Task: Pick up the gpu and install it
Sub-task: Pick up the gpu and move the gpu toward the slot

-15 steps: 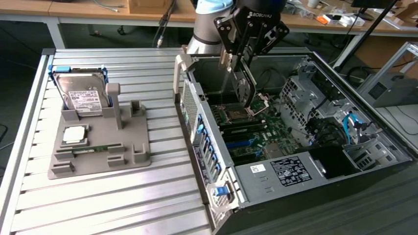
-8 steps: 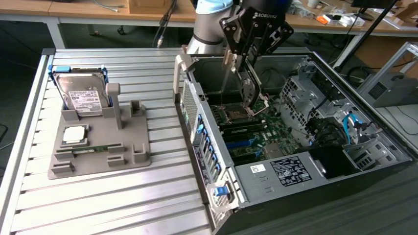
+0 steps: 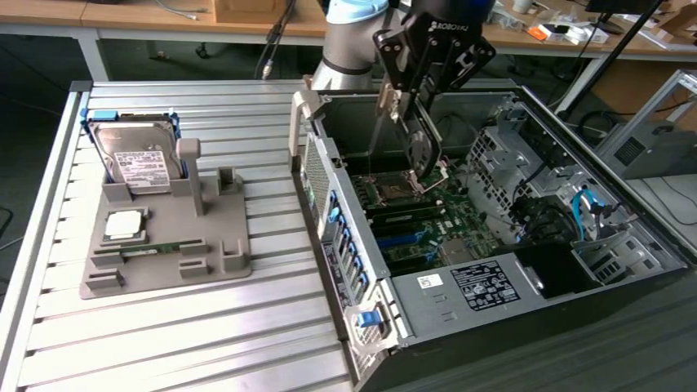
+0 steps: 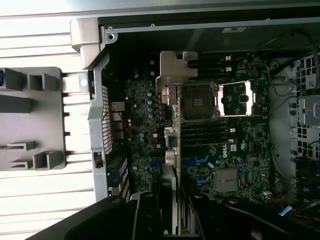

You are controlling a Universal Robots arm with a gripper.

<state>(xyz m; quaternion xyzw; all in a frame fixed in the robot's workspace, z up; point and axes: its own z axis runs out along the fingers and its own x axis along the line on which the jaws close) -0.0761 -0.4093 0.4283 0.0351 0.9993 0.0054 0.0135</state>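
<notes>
My gripper (image 3: 415,104) hangs over the open computer case (image 3: 326,175) and is shut on the gpu (image 3: 422,149), a thin dark card held on edge. The card hangs above the motherboard (image 3: 430,224), near the CPU socket (image 3: 392,192), and does not touch the board. In the wrist view the gpu (image 4: 174,145) shows edge-on between my fingers (image 4: 145,217). Its silver bracket (image 4: 176,67) sits at the far end, near the case's rear wall.
A grey parts holder (image 3: 218,245) lies on the slatted table at the exterior view's left, carrying a hard drive (image 3: 139,162), a CPU (image 3: 126,224) and a memory stick (image 3: 163,247). Inside the case are a power supply (image 3: 490,284), drive cages (image 3: 512,155) and cables (image 3: 583,208).
</notes>
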